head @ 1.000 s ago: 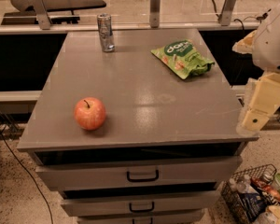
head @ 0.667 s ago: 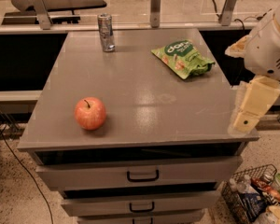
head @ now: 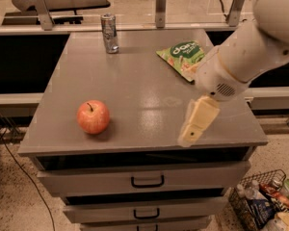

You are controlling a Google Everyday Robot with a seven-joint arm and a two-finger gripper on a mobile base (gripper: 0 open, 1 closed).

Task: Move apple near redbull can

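The apple (head: 93,117) sits near the front left corner of the counter (head: 139,81). The can (head: 109,33) stands upright at the back edge, well apart from it. A green bag (head: 182,57) lies toward the back right corner. The gripper (head: 197,122) hangs over the front edge, right of middle. It is spread open.

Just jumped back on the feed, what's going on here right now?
The robot's gripper hovers over the front right part of the grey cabinet top, well apart from the apple, which sits untouched near the front left edge. The redbull can stands upright at the back left, so the apple is not yet near it. A green snack bag lies at the back right, partly behind the arm.
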